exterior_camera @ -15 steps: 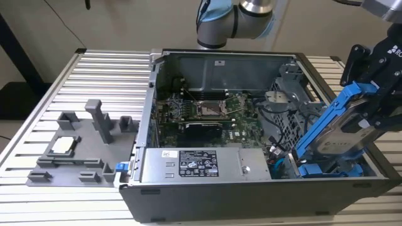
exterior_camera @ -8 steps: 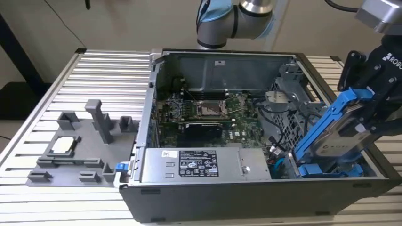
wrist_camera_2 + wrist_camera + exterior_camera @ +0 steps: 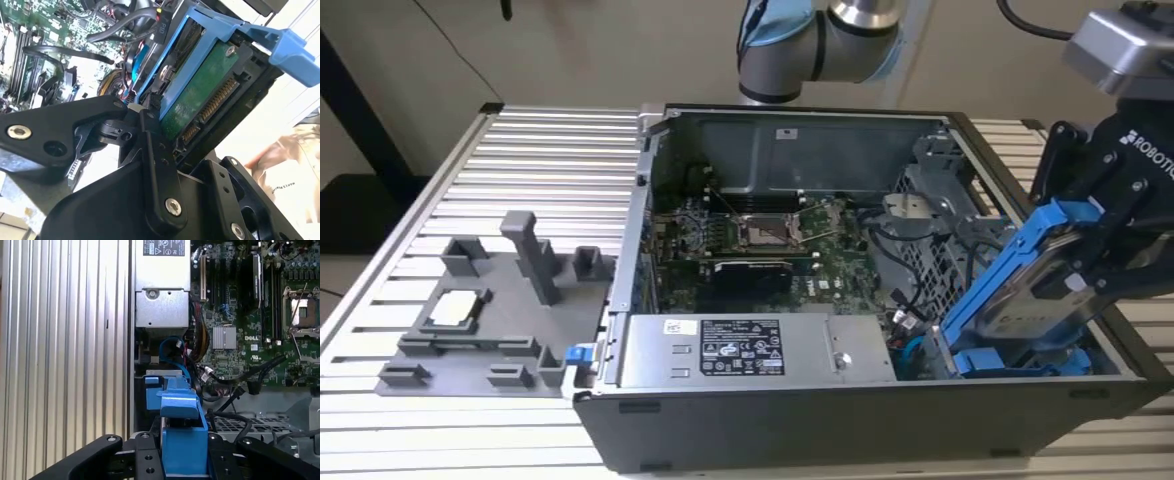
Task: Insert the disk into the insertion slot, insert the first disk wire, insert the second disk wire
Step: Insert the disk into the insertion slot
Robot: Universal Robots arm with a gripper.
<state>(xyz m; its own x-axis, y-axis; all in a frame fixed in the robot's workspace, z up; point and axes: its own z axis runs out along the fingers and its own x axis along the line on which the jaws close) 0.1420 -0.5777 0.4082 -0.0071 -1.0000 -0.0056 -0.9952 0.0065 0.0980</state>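
A grey holder point(image 3: 494, 300) with upright posts and a small white-topped chip point(image 3: 458, 308) sits on the ribbed metal surface point(image 3: 547, 150) at the exterior view's left. At the middle is the open computer case point(image 3: 854, 420), with its motherboard point(image 3: 747, 240) and a silver labelled box point(image 3: 720, 350). The arm point(image 3: 814, 45) rises behind the case. Its wrist hangs at the exterior view's right, with the claw point(image 3: 1074, 270) pointing down into the case. The claw is pinching the disk point(image 3: 1021, 295), one finger point(image 3: 145, 460) on each side of the blue carrier. The disk is nearly upright. Its lower end is inside the case, just beside the perforated cage of the insertion slot point(image 3: 921, 265); whether it has entered, I cannot tell.
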